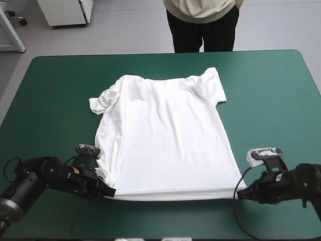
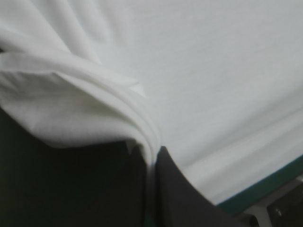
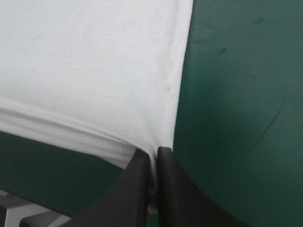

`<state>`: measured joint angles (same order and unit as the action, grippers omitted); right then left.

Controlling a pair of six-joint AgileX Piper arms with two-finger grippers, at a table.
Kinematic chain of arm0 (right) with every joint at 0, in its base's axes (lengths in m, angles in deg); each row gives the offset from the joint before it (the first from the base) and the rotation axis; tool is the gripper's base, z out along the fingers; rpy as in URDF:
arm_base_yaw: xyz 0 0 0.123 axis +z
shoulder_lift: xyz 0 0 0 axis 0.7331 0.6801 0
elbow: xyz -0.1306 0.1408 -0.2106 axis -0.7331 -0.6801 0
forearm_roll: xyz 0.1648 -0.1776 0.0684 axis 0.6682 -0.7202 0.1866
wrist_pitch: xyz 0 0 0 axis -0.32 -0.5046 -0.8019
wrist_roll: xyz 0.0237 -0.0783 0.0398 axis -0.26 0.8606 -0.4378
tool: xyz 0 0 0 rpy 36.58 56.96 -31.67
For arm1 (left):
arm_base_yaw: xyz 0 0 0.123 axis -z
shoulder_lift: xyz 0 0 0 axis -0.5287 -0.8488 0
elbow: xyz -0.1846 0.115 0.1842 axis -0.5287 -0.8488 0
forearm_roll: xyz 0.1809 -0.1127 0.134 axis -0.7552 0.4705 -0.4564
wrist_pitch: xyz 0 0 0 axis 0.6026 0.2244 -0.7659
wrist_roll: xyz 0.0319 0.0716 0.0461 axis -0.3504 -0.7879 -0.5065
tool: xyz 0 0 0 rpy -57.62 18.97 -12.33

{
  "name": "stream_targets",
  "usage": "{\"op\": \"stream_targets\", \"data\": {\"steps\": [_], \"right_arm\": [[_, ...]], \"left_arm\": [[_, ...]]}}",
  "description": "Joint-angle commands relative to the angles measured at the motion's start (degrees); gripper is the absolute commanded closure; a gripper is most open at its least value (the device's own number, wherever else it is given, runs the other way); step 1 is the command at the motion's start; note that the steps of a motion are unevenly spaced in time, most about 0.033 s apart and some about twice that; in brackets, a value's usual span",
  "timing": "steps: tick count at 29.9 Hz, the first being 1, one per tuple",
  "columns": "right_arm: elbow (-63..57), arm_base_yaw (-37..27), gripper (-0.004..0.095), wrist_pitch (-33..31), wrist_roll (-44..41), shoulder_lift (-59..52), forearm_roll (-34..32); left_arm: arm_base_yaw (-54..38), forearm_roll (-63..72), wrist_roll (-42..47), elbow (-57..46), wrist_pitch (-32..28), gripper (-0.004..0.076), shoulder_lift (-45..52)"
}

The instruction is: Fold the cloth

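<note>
The left tool (image 1: 111,192) is held a little above the desk (image 1: 271,90) at the near-left corner of the T-shirt (image 1: 165,140), its black fingers all but together with the cloth clamped between them. In its wrist view the fabric gathers into a thick ridge of layers that runs down into the grip. It probably holds front and back together, which a fold needs if the whole thickness is to travel as one.

The T-shirt lies spread flat in the middle of the desk, collar toward the far edge and hem (image 1: 170,197) held up toward the near edge. Its body is mostly smooth, with long soft creases. The left sleeve (image 1: 103,102) is crumpled in on itself, and the right sleeve (image 1: 209,83) is rumpled and partly turned over.

The right tool (image 1: 237,195) mirrors the left at the near-right corner. Its fingers are pinched on the very tip of the hem, and a taut line of cloth leads away from them toward the left.

Gripping both near corners at matching spots looks like a way to lay the raised hem down evenly toward the near edge. The tension between the tools should keep that edge straight. The untidy sleeves may end up trapped inside the fold.
</note>
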<state>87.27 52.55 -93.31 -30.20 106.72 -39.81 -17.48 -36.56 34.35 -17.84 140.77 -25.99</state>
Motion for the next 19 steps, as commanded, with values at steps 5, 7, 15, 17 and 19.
{"op": "stream_targets", "data": {"steps": [5,7,15,17,19], "right_arm": [[-5.1,-0.8,0.0925,-3.1,-1.6,-6.6,-4.3],[-5.6,-0.8,0.0925,-3.2,-2.0,-7.3,-4.3],[-6.8,-0.8,0.0925,-1.9,-2.0,-7.3,-2.6],[-6.8,-0.8,0.0924,-2.3,-1.7,-7.3,-1.7],[-6.8,-0.8,0.0906,-2.8,-1.5,-7.3,-1.5]], "left_arm": [[-0.2,-2.0,-0.5,-2.0,6.7,0.0733,4.5],[-0.2,-2.1,0.6,-2.6,7.5,0.0733,6.7],[-0.2,-6.7,1.7,-4.5,9.8,0.0733,10.5],[-0.2,-6.6,1.7,-5.4,9.8,0.0733,10.2],[-0.2,-6.5,1.7,-6.1,8.7,0.0731,10.1]]}}
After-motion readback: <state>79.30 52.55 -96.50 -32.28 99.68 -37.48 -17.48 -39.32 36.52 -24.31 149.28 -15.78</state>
